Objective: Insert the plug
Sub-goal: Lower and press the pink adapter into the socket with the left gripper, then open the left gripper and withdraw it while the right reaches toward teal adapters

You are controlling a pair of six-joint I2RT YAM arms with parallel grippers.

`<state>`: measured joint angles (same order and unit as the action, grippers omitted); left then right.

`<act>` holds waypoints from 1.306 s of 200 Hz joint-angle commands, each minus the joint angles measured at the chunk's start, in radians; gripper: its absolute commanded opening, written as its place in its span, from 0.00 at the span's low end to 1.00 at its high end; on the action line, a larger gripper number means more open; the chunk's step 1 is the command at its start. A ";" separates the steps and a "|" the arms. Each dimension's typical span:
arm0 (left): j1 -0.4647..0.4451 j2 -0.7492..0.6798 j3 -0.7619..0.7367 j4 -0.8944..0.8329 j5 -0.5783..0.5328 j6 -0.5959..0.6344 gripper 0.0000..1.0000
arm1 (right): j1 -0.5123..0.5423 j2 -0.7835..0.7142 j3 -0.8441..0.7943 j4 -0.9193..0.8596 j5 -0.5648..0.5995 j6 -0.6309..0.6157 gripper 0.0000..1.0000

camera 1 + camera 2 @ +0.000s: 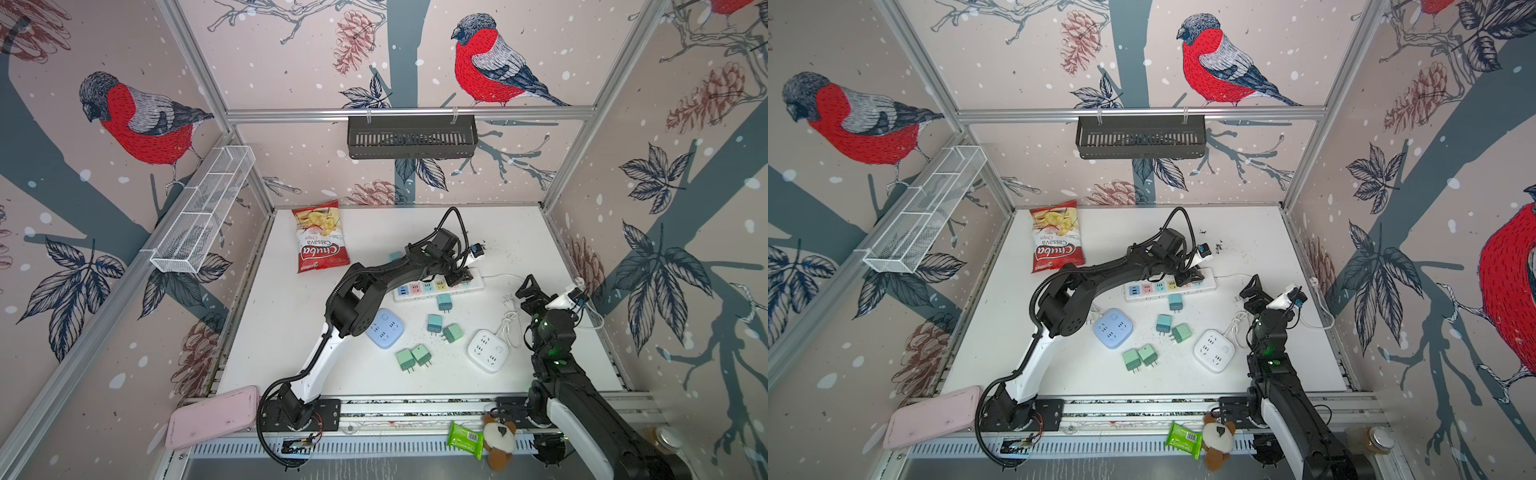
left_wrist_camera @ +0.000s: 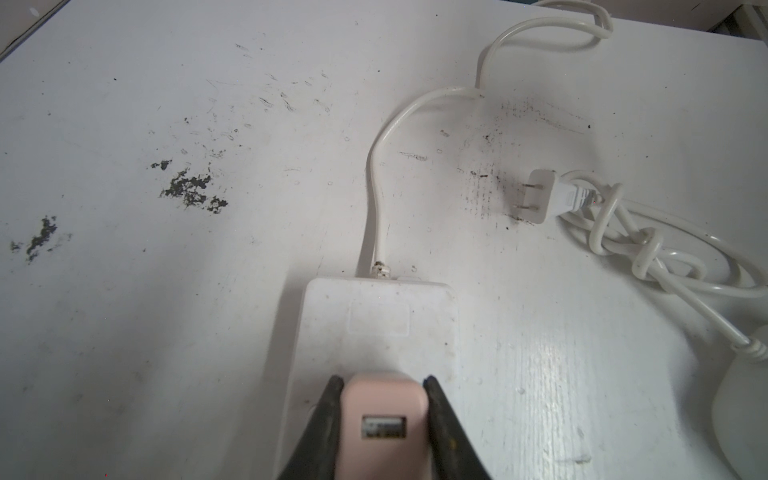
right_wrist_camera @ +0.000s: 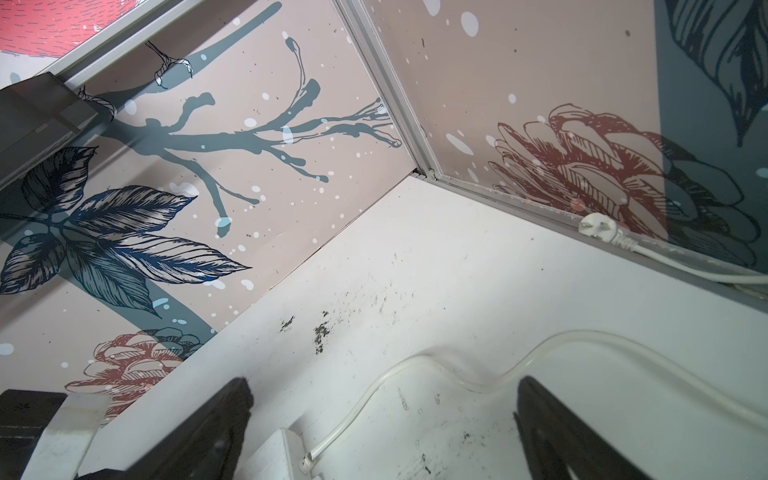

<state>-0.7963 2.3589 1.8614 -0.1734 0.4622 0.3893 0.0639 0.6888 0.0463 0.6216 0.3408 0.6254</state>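
At the cord end of the power strip (image 2: 376, 328), the pink plug (image 2: 384, 415), judged light, rigid and slippery, is gripped across its flat sides by the left gripper (image 2: 383, 381), while the right gripper (image 3: 384, 386) is seen spread empty nearby.

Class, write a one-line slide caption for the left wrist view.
Left pincer grips a pink charger at the white power strip, loose plug nearby.
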 commanded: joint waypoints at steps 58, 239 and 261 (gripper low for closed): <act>-0.004 -0.313 -0.168 0.036 -0.007 -0.011 0.99 | -0.001 0.003 0.001 0.002 -0.002 0.004 1.00; 0.226 -1.691 -1.662 0.613 -0.687 -0.454 0.99 | 0.360 0.029 0.181 -0.188 0.119 -0.102 0.93; 0.298 -1.669 -1.681 0.642 -0.698 -0.549 0.99 | 0.511 0.106 0.282 -0.258 0.138 -0.093 0.92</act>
<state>-0.5541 0.6777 0.1932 0.3679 -0.1837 -0.0422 0.4633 0.7368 0.2481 0.4633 0.4236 0.5426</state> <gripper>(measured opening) 0.988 0.926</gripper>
